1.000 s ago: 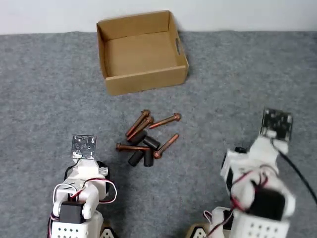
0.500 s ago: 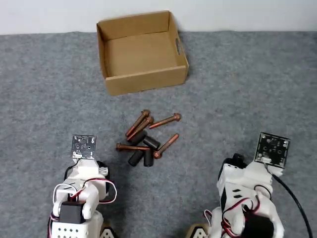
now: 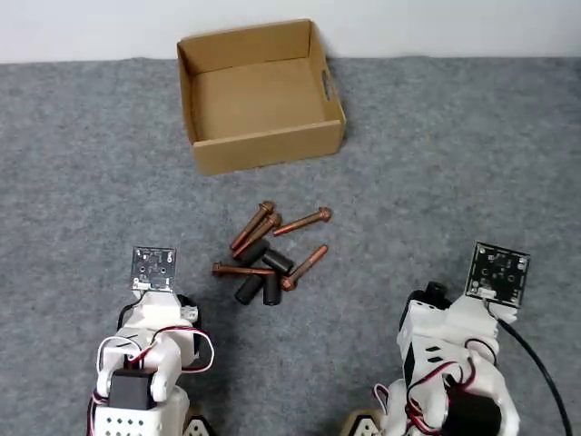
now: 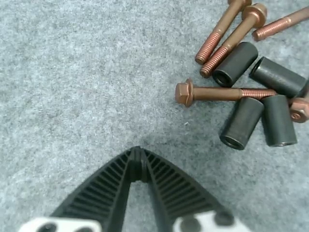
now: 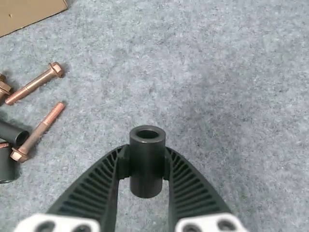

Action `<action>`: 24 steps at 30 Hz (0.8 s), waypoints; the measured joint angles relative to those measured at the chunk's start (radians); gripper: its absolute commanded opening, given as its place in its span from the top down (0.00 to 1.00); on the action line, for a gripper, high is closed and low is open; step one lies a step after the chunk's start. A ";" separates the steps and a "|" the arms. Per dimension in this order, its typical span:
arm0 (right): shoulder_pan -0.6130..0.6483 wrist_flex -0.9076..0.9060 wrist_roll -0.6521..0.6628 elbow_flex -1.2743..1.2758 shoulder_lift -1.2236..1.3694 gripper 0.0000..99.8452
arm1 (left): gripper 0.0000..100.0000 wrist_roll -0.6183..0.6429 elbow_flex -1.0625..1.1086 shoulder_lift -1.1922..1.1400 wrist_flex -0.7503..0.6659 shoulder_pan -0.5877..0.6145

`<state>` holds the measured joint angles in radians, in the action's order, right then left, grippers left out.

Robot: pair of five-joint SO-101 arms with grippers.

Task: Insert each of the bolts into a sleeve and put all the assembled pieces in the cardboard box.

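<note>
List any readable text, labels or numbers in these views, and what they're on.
None can be read.
Cardboard box: plain walls, no print.
Circuit boards on the wrists: markings too small to read.
Bolts and loose sleeves: no legible marks.
Held sleeve in the right pincer: blank.
</note>
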<state>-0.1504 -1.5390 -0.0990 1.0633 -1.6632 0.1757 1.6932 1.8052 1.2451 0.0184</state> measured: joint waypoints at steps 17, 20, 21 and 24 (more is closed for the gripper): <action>0.000 0.000 0.000 0.000 0.000 0.99 | 0.99 -0.107 -0.430 -0.180 0.000 0.137; 0.000 0.000 0.000 0.000 0.000 0.99 | 0.99 -0.107 -0.546 -0.364 0.000 0.100; 0.000 0.000 0.000 0.000 0.000 0.99 | 0.99 -0.107 -0.594 -0.443 0.002 0.077; 0.000 0.000 0.000 0.000 0.000 0.99 | 0.99 -0.109 -0.736 -0.687 0.043 -0.009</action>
<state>-0.1504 -1.5390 -0.0990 1.0633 -1.6632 0.0667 0.9567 1.1178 1.2881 0.0092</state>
